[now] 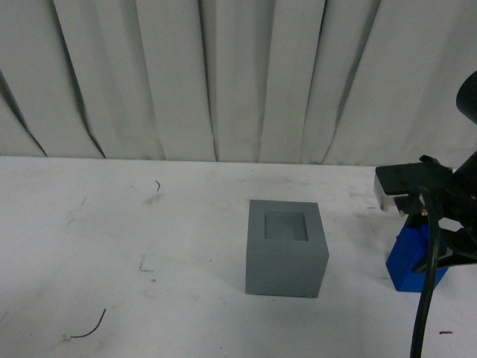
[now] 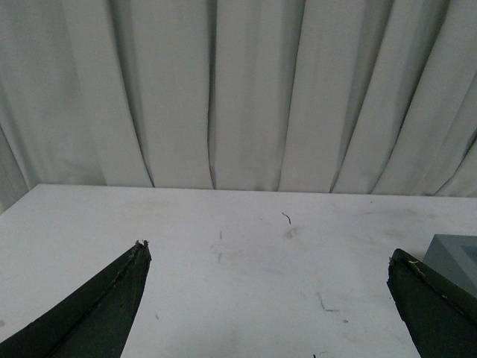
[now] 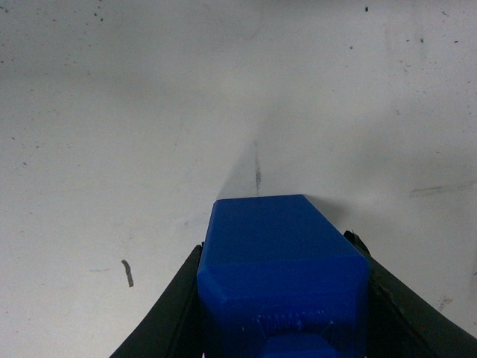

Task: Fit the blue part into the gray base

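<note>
The gray base is a gray cube with a square recess in its top, standing on the white table near the middle of the front view. Its corner shows in the left wrist view. The blue part rests on or just above the table to the right of the base, apart from it. My right gripper is shut on it; in the right wrist view the blue part fills the space between the black fingers. My left gripper is open and empty over bare table, left of the base.
The white table has small dark scuffs and a thin dark thread near the front left. A pleated white curtain hangs behind the table. A black cable hangs from my right arm.
</note>
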{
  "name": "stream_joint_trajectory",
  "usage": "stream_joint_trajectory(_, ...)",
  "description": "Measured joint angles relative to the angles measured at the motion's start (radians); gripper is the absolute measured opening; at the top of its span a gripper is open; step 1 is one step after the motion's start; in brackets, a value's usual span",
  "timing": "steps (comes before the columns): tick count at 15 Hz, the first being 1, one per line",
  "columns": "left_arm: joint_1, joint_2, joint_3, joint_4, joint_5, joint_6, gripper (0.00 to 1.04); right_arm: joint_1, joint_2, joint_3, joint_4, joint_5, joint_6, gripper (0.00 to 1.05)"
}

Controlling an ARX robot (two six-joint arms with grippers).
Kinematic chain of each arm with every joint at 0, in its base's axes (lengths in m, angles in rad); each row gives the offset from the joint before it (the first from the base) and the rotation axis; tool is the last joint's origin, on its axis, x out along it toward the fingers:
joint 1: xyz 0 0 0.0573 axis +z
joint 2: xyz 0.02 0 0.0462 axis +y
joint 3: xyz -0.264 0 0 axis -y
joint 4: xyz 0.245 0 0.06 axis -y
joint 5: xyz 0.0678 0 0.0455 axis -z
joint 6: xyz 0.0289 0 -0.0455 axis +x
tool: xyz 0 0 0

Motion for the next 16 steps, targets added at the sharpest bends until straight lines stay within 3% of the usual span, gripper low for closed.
stream_joint_trajectory(8, 0.0, 0.0, 0.0, 0.0, 0.0, 0.0, 0.98, 0.016, -0.172, 0.135, -0.214, -0.077, 0.01, 0.47)
stream_joint_trajectory(16, 0.0, 0.0, 0.0, 0.0, 0.0, 0.0, 0.98, 0.221, -0.19, 0.148, -0.244, -0.119, 0.094, 0.47)
